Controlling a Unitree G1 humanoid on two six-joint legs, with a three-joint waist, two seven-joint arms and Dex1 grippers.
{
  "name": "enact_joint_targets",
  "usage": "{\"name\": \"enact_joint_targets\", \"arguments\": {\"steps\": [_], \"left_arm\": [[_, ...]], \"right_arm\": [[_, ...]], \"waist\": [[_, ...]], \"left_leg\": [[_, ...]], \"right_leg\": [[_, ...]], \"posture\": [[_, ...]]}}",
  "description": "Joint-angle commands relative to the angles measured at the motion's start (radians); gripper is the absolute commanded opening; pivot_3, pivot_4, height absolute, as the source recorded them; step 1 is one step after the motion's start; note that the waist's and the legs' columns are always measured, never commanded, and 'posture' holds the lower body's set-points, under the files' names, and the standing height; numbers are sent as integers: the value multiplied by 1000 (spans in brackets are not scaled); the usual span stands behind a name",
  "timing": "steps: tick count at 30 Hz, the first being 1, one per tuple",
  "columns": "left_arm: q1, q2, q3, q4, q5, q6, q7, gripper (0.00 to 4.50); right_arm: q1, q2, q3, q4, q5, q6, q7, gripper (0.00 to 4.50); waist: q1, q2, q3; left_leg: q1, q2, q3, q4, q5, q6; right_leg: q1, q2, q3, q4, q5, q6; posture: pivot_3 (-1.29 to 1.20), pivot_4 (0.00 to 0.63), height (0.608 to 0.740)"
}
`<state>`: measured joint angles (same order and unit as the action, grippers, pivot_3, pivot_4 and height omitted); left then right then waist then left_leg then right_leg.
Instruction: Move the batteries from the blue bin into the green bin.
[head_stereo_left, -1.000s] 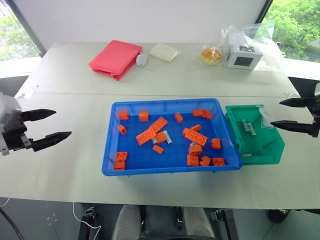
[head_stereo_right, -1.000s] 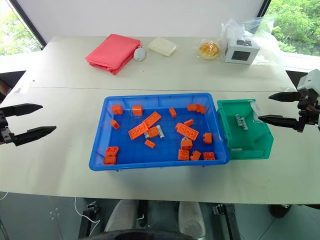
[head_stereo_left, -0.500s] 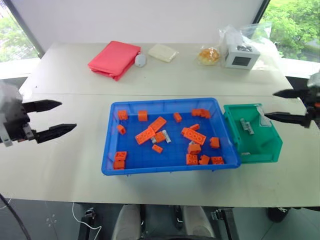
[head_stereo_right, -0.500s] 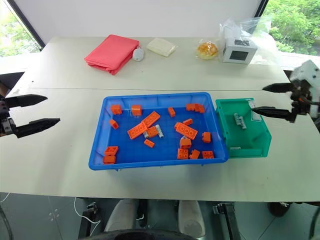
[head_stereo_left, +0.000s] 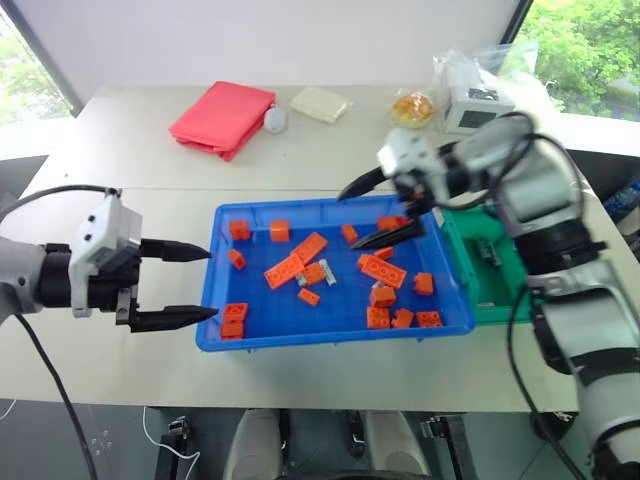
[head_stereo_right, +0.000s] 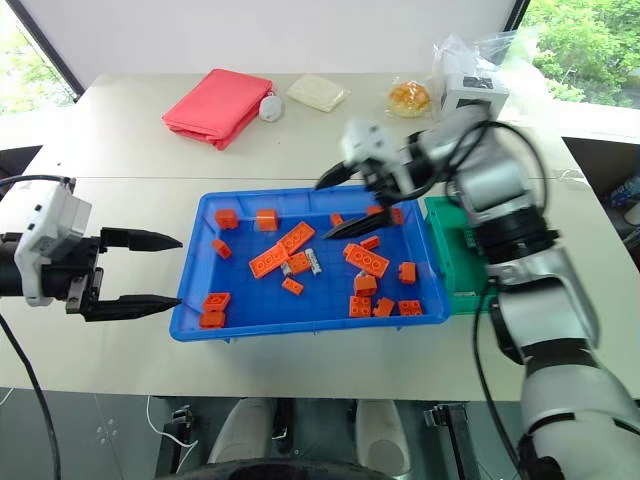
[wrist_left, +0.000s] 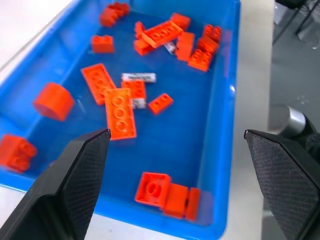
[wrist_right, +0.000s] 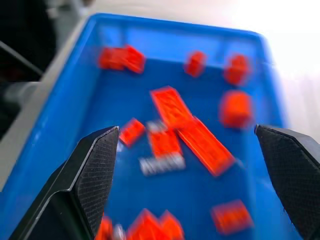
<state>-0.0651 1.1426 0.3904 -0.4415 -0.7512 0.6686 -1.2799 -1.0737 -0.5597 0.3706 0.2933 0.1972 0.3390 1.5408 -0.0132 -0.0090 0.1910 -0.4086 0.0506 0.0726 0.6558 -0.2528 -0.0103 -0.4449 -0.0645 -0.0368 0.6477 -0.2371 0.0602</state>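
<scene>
Blue bin, centre of table: holds scattered orange bricks and batteries, which lie among the bricks near the middle. Green bin, touching the blue bin's right wall: at least two batteries visible inside. Right gripper: fingers spread wide, empty, above the blue bin's right half. Left gripper: fingers apart, empty, at the bin's left rim. Step judged: reach for the next battery. Next move calls for descent between close-packed bricks. Room: open blue floor left of the cluster; right wall and green bin crowd the transfer path.
</scene>
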Motion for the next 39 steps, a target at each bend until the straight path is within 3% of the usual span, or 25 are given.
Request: {"name": "enact_joint_targets", "arguments": {"steps": [1, 10, 22, 25, 30, 39], "left_arm": [[15, 18, 8, -5, 38, -40, -15, 4500], [58, -9, 62, -42, 24, -16, 31, 4500], [78, -28, 85, -74, 12, -7, 83, 4500], [64, -25, 78, -66, 13, -12, 91, 4500], [39, -25, 61, -50, 19, -19, 98, 4500], [-1, -32, 28, -45, 13, -17, 110, 4500]], "right_arm": [[-51, 113, 82, 26, -74, -58, -31, 4449], [-83, 326, 198, 309, -236, -206, -95, 4449], [-194, 446, 174, 689, -334, -335, -144, 4449], [-198, 457, 171, 723, -347, -359, -135, 3595], [-209, 476, 139, 718, -335, -347, -106, 1228], [-208, 591, 89, 657, -338, -307, -174, 1228]], "waist": [[-3, 0, 0], [-3, -3, -1], [-10, -2, -1], [-8, -2, -1], [-9, -2, -1], [-21, -2, -1]], "left_leg": [[0, 0, 0, 1, 0, 0], [-1, 1, 1, 9, 0, 0], [-1, 2, 1, 8, 0, 0], [-1, 2, 1, 8, 0, 0], [-1, 2, 1, 7, 0, 0], [-1, 3, 1, 7, 0, 0]], "right_leg": [[0, 0, 0, 0, 0, 0], [2, 0, 2, 0, 1, -3], [1, 1, 2, 2, 2, -3], [1, 1, 2, 2, 2, -3], [1, 1, 2, 2, 2, -3], [1, 2, 2, 2, 2, -3]], "posture": [[0, 150, 734], [0, 150, 734], [0, 150, 734], [0, 150, 734], [0, 150, 734], [0, 150, 734]]}}
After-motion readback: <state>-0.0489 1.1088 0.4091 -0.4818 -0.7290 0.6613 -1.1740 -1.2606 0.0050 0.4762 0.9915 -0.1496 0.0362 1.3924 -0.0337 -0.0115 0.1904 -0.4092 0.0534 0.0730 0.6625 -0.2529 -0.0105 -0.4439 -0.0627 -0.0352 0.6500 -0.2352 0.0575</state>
